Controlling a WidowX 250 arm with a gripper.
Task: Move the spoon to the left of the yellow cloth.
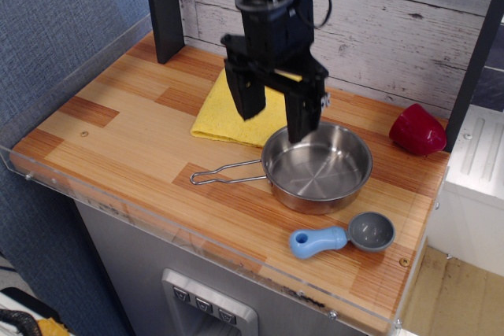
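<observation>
The spoon (340,235) lies flat near the table's front right corner, its light-blue handle pointing left and its round grey bowl to the right. The yellow cloth (228,112) lies folded at the back middle, partly hidden by my arm. My black gripper (276,119) hangs open and empty in the air over the cloth's right edge and the pan's back left rim, well away from the spoon.
A steel pan (316,167) with a wire handle pointing left sits between the cloth and the spoon. A red cup (417,130) lies at the back right. A dark post (164,9) stands at the back left. A clear low rim (197,249) edges the wooden table.
</observation>
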